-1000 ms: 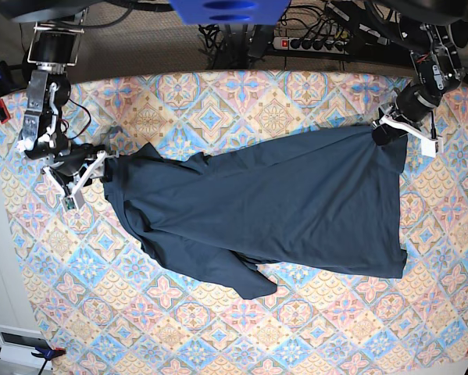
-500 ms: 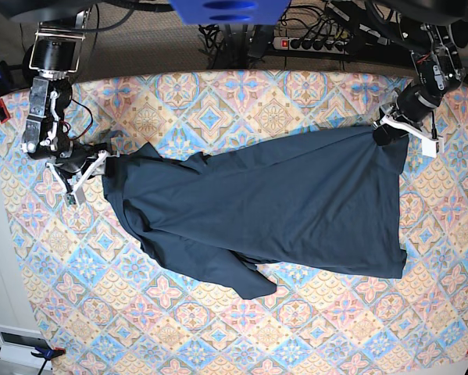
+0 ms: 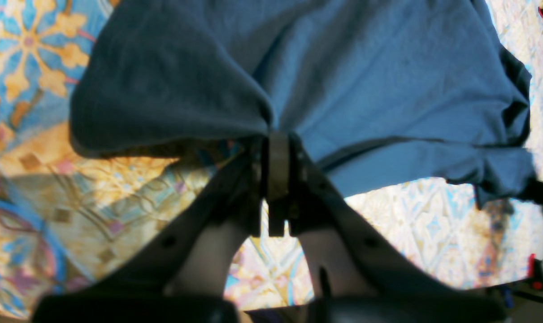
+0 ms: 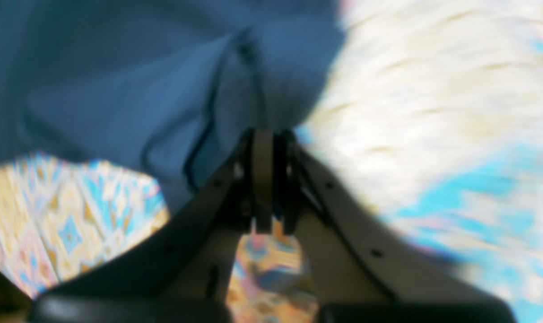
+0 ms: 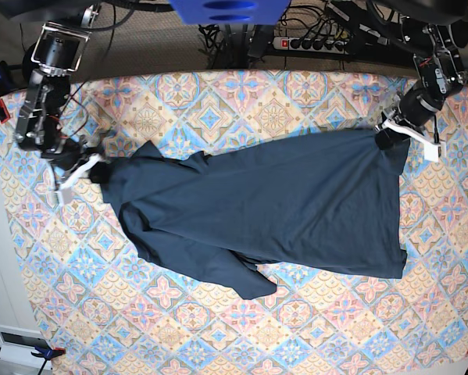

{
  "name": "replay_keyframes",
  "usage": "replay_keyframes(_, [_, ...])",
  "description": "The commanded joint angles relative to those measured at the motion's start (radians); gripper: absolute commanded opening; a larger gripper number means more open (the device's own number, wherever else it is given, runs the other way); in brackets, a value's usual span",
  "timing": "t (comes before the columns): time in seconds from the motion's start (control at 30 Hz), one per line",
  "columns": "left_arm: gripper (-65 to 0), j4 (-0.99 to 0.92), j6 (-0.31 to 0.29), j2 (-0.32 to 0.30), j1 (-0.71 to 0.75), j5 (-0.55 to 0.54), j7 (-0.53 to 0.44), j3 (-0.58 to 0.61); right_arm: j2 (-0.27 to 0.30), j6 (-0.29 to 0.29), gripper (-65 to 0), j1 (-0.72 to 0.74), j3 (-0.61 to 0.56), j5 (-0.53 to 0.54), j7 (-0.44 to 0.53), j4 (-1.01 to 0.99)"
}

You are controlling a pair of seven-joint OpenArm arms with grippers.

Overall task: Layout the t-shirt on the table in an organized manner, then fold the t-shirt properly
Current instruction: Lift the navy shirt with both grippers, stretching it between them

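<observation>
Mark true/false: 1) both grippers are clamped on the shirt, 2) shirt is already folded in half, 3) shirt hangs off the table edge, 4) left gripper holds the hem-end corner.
1) True. The left gripper and the right gripper each pinch cloth of the t-shirt.
2) False. It lies spread in one layer, rumpled at the sleeve end.
3) False. All of it rests on the table, pattern showing all round.
4) True. It grips the far corner at the straight hem end in the base view.
</observation>
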Motion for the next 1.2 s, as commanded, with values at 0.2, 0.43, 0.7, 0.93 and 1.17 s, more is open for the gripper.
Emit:
replay_keyframes(0.2, [-65.0,0.016,-0.006,-0.027,-0.048,-0.019,-0.022,-0.076,0.022,0.006,-63.5,0.017,0.236,0.162,-0.042,0.022])
replay_keyframes(0.43, [-65.0,0.016,-0.006,-0.024,-0.045,-0.02,-0.015,-0.094,0.022,0.008,-63.5,0.016,0.334,0.195,-0.197,0.018])
replay_keyframes(0.7, [-65.0,0.016,-0.006,-0.022,-0.045,-0.017,-0.015,-0.076,0.018,0.008,-63.1,0.017,0.198,0.191,-0.192,-0.044])
replay_keyframes(0.93, [-65.0,0.016,-0.006,-0.024,-0.031,-0.017,-0.015,-0.077,0.018,0.006,-60.8,0.013,0.189,0.191,-0.192,-0.059])
replay_keyframes(1.17, [-65.0,0.016,-0.006,-0.019,-0.008,-0.019,-0.016,-0.074,0.018,0.006,-40.2,-0.093,0.19,0.196,-0.201,-0.047])
